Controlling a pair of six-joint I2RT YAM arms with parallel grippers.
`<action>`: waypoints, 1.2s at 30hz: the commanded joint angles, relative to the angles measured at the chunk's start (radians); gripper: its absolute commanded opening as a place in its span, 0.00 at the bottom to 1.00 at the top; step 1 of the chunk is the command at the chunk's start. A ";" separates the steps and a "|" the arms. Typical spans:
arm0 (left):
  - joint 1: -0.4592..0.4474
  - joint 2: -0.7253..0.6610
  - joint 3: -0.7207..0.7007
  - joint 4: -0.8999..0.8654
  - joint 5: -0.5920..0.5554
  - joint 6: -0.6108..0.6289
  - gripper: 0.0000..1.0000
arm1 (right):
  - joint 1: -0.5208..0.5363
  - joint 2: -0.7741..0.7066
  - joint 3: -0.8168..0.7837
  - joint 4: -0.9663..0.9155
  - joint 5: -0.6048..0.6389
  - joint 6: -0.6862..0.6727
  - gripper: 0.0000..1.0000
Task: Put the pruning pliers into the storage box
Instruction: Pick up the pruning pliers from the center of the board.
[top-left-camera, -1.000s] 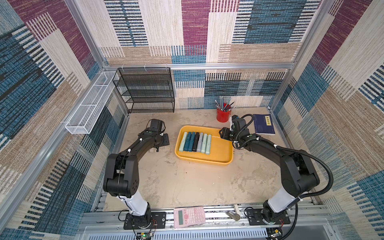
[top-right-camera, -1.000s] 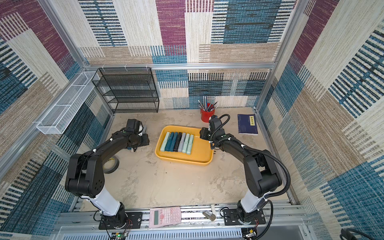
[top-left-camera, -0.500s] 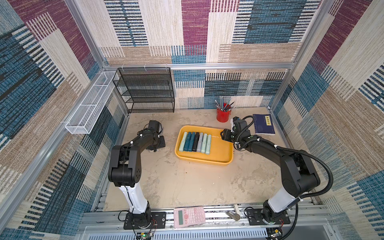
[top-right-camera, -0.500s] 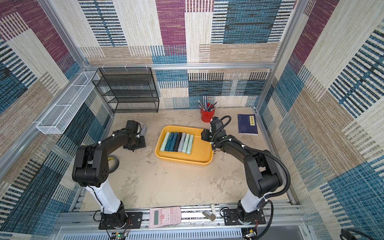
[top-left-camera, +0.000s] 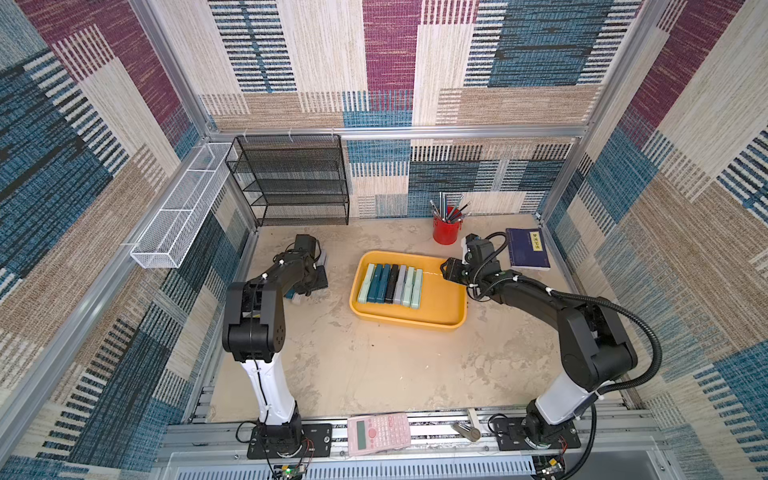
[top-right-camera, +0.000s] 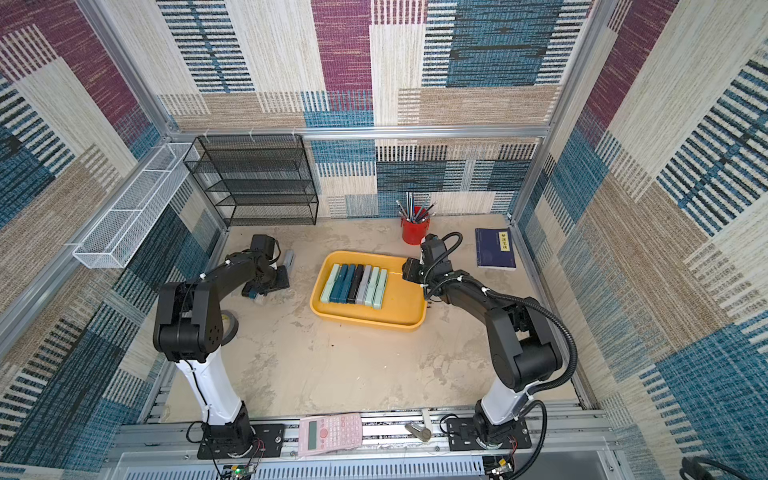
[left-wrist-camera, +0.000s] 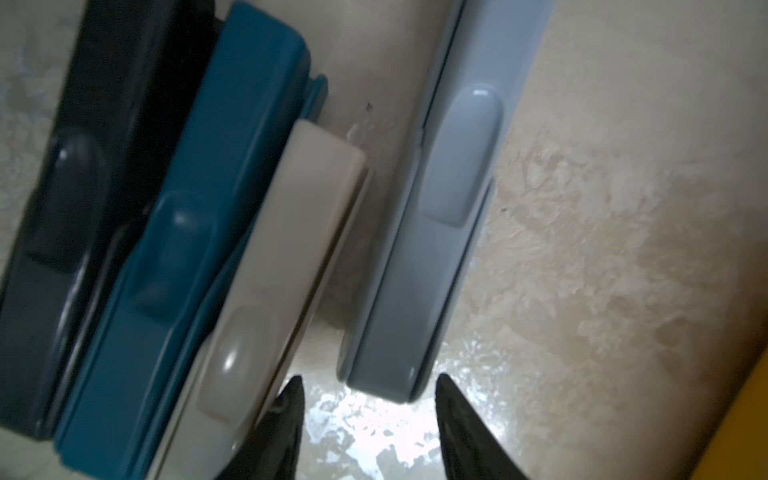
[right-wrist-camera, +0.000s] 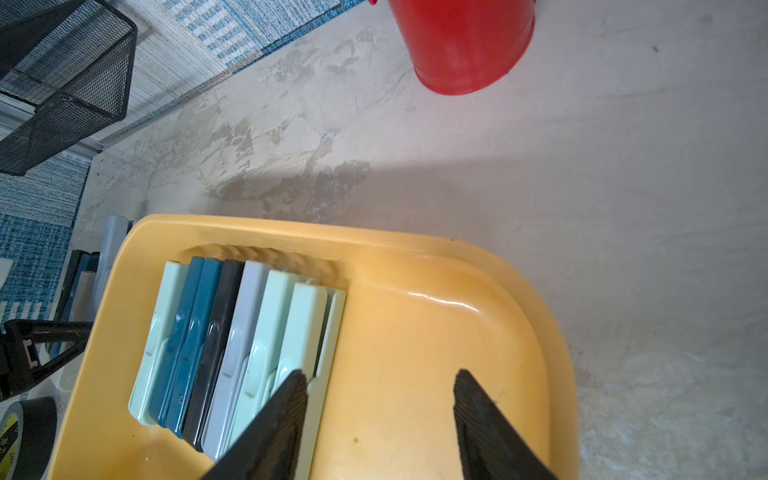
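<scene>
Broadly, the tabletop (top-left-camera: 374, 365) carries everything, and both arms reach across it toward the far side. The left arm (top-left-camera: 253, 307) bends down over a loose group of pieces. The right arm (top-left-camera: 582, 328) stretches to the storage box (top-left-camera: 442, 297).

That box lies well apart from the left jaws and directly under the right ones. Seven pruning pliers (top-left-camera: 390, 283) lie in it side by side in a neat row, with bare yellow floor beyond them. The right jaws stand open and empty above that floor. The last mint piece (right-wrist-camera: 307, 328) of the row is just beside one jaw.

Four pieces are not yet boxed, so the task looks a little past halfway. In the left wrist view they lie just ahead of the left jaws. A black piece (left-wrist-camera: 83, 166), a teal piece (left-wrist-camera: 199, 232) and a whitish piece (left-wrist-camera: 282, 266) are pressed together, off to one side of the jaws. A light grey piece (left-wrist-camera: 436, 249) lies slightly apart from them.

The left jaws are open and hold nothing. The grey piece's near end sits between their tips, so the step in hand appears to be picking it up. Next, the jaws likely need to slide further along it and close. One jaw must pass through the narrow gap beside the whitish piece without catching it.
</scene>
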 joint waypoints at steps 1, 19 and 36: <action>0.002 0.019 0.035 -0.032 0.008 0.034 0.53 | -0.002 0.008 0.001 0.030 -0.011 0.007 0.58; -0.009 0.144 0.218 -0.160 -0.009 0.103 0.33 | -0.009 -0.008 -0.023 0.051 -0.016 0.013 0.56; -0.108 -0.063 0.172 -0.174 -0.019 0.109 0.06 | -0.014 -0.081 -0.074 0.051 0.007 0.015 0.55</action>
